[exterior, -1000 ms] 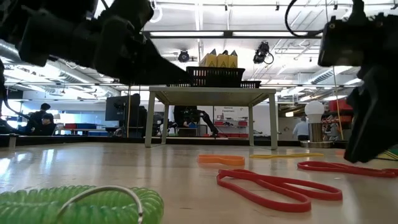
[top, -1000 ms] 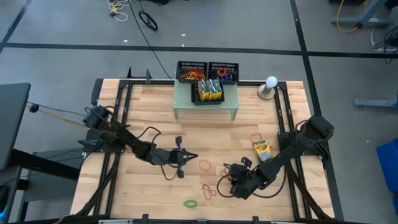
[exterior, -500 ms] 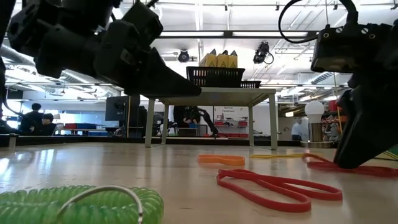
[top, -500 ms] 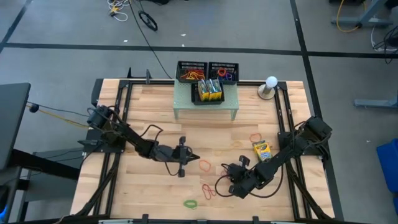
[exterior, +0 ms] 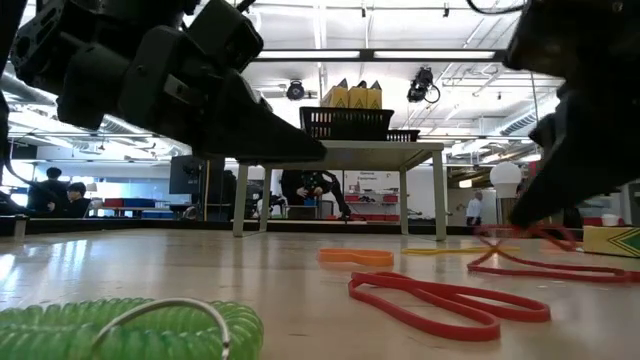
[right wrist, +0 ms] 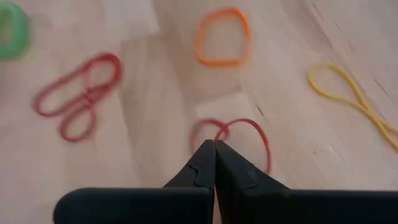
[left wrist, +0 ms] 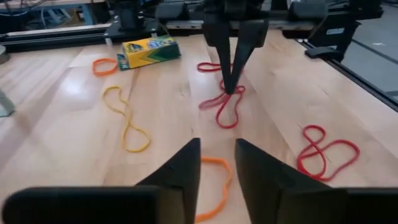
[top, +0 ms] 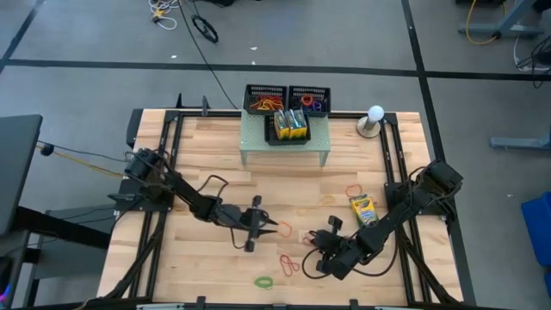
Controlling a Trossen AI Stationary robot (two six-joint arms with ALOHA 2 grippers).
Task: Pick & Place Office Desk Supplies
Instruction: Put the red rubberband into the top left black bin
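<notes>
Already three crayon boxes [top: 289, 123] sat in the tray on the riser [top: 284, 142]; a fourth [top: 362, 208] lay on the table beside the right arm. Nearer the front, the right gripper [right wrist: 214, 148] pinched a red band [right wrist: 231, 140], the left gripper [left wrist: 217, 165] gaped over an orange band [left wrist: 211, 186]; several loops remained.

Wooden table [top: 207, 146]: pale green riser [top: 284, 148], crayon box [top: 362, 208], scattered rubber bands [top: 288, 263], white-topped stand [top: 374, 121].
</notes>
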